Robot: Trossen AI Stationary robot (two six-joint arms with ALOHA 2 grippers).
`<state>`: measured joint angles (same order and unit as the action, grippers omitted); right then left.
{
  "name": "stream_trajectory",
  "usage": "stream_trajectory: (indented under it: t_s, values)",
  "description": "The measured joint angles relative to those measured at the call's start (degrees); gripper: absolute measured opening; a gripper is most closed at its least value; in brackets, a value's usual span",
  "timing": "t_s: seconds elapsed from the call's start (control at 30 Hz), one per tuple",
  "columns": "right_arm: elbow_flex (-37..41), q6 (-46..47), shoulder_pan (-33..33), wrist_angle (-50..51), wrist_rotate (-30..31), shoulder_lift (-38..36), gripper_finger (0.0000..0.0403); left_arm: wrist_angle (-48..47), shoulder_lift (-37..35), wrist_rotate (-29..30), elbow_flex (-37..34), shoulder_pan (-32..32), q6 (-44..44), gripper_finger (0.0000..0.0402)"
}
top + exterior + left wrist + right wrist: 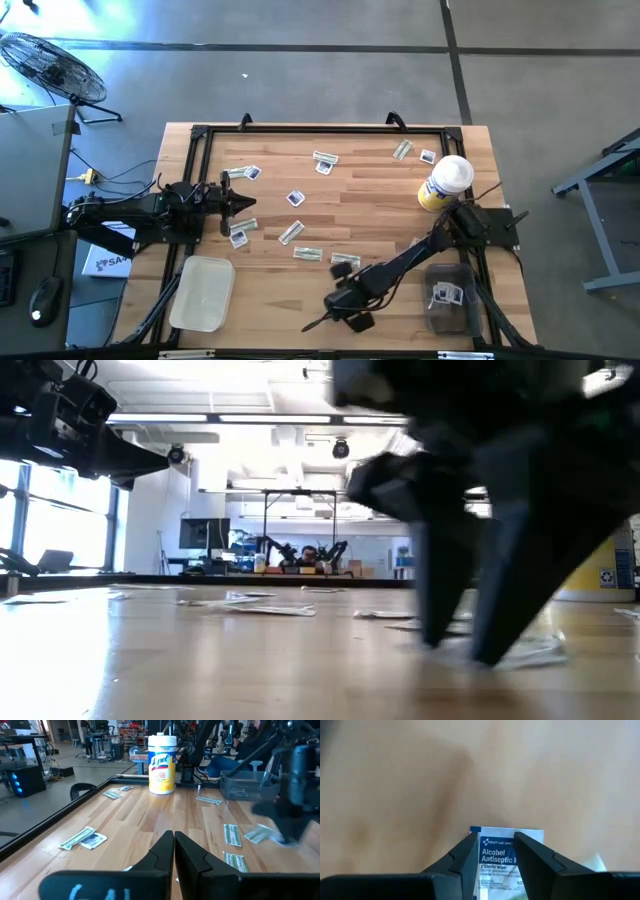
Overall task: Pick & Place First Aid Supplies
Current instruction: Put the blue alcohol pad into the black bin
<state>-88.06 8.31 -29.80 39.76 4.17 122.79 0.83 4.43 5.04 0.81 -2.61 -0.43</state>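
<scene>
Your right gripper (492,865) stands on the table (370,195), well in front of the bottle (445,183), fingers spread astride a white square packet (497,857) with a blue corner, printed "Alcohol Antiseptic" and "Sterile Wipe". More packets (300,205), pale strips and small squares, lie scattered across the wood left of the bottle, which reads "Lysol". Your left gripper (248,203) hangs among them, fingers pressed together. A grey bin (447,296) in front of the bottle holds several packets.
</scene>
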Motion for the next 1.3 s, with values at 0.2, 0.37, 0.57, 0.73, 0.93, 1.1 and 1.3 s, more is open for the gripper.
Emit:
stream_trajectory:
  t_s: [0.2, 0.37, 0.57, 0.73, 0.93, 1.1, 1.3]
  values:
    - [-0.08, 5.03, -1.27, 5.29, 3.12, -3.62, 0.0121, 0.01, -0.02, 0.04, -0.01, 0.0, 0.02, 0.0011]
    - [0.08, 10.2, -2.52, 10.25, 2.58, -3.47, 0.0121, 0.01, 0.0, 0.04, 0.01, 0.0, 0.04, 0.0012]
    - [1.95, 14.77, -3.32, 17.03, 2.91, -3.55, 0.0121, 0.01, 0.0, 0.07, 0.01, 0.0, 0.04, 0.0012]
    - [6.46, 14.18, -3.16, 11.47, 1.95, -3.99, 0.0121, 0.01, -0.01, 0.09, 0.0, 0.0, 0.07, 0.0012]
    - [7.37, 13.73, -2.95, 9.71, 1.4, -4.67, 0.0121, 0.01, 0.0, 0.09, 0.01, 0.0, 0.04, 0.0012]
    - [7.66, 15.05, -2.88, 9.52, 2.45, -7.58, 0.0121, 0.03, -0.01, 0.13, 0.0, 0.0, 0.07, 0.0011]
    - [9.46, 12.49, -1.16, 7.48, 0.54, -7.97, 0.0117, 0.01, 0.0, 0.17, -0.01, 0.0, 0.04, 0.0011]
